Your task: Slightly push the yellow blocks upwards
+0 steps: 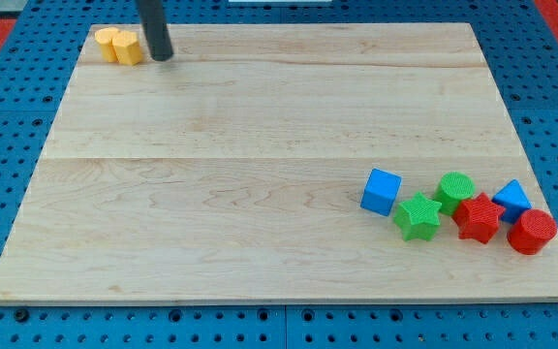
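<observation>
Two small yellow blocks (118, 46) sit touching in the desk's (260, 165) top left corner. My tip (162, 56) stands just right of them.

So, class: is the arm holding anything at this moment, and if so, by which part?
Nothing is held. The arm ends in a plain rod; my tip rests on the board just to the view's right of the yellow blocks, close beside them; whether it touches cannot be told.

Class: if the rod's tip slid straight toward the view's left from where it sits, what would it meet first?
Most likely the yellow blocks: my tip sits just to their right, with nothing between them.
</observation>
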